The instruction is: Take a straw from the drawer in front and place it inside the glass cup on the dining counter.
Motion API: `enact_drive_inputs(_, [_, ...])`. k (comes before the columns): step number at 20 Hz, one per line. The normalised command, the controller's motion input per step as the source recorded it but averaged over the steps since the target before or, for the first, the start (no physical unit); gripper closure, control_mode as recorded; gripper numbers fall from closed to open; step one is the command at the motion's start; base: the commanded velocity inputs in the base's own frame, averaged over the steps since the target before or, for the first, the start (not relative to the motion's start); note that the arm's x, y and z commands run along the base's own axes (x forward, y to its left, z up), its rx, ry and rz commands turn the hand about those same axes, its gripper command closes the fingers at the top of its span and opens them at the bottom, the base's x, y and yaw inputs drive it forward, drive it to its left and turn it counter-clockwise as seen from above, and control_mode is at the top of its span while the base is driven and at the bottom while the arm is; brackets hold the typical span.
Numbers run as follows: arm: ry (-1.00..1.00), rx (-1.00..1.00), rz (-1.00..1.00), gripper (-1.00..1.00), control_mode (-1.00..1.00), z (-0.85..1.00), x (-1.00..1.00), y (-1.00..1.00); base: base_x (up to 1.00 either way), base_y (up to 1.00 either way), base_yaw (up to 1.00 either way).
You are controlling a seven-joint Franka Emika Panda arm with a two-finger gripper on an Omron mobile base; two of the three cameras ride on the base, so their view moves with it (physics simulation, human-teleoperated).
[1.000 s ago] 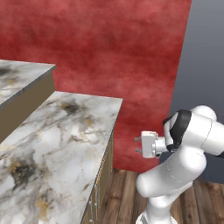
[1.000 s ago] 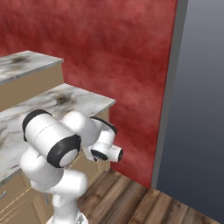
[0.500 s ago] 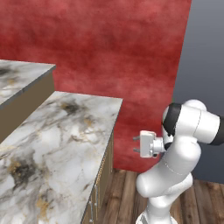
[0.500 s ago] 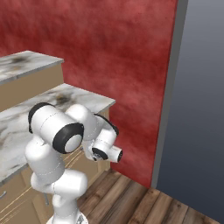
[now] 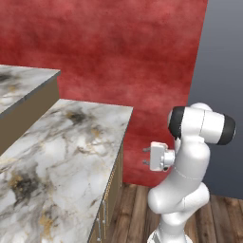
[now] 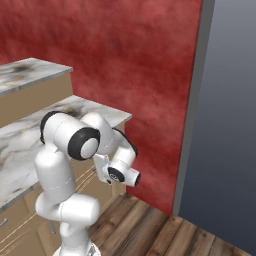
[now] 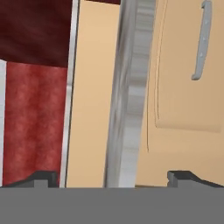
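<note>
My gripper [image 5: 145, 156] hangs open and empty beside the end of the lower marble counter [image 5: 61, 161], pointing at its tan side. In the hand view, which is rolled sideways, the gripper [image 7: 112, 178] faces a shut drawer [image 7: 186, 92] with a grey handle [image 7: 201, 43], past the counter's marble edge [image 7: 130, 87]. The hand [image 6: 121, 171] sits close to the cabinet corner. The higher marble-topped dining counter [image 5: 21, 83] with a plain wood side stands at the far left. The straw and the glass cup are out of view.
A red wall [image 5: 109, 52] closes the back and a grey wall [image 5: 223, 61] the right. Wooden floor [image 6: 165, 230] lies open to the right of the arm. More drawer fronts [image 5: 107, 204] with small handles line the lower counter's side.
The arm's upper joints have swung over and up. The gripper has edged slightly towards the counter's end, still open. The background has not shifted.
</note>
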Motion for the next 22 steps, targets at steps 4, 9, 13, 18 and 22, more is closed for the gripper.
enact_drive_inputs(4, [0.00, 0.03, 0.00, -1.00, -1.00, -0.15, 0.15, 0.00, 0.00, 0.00, 0.00])
enact_drive_inputs(9, [-0.02, 0.02, 0.00, -1.00, -1.00, -0.18, 0.14, 0.00, 0.00, 0.00, 0.00])
enact_drive_inputs(13, [-0.02, 0.01, 0.00, -1.00, -1.00, -0.15, 0.10, 0.01, 0.00, 0.00, 0.00])
enact_drive_inputs(18, [-0.03, 0.00, 0.00, -1.00, -1.00, -0.17, 0.08, 0.07, 0.00, 0.00, 0.00])
enact_drive_inputs(22, [-0.03, 0.00, 0.00, -1.00, -1.00, -0.16, 0.07, 0.13, 0.00, 0.00, 0.00])
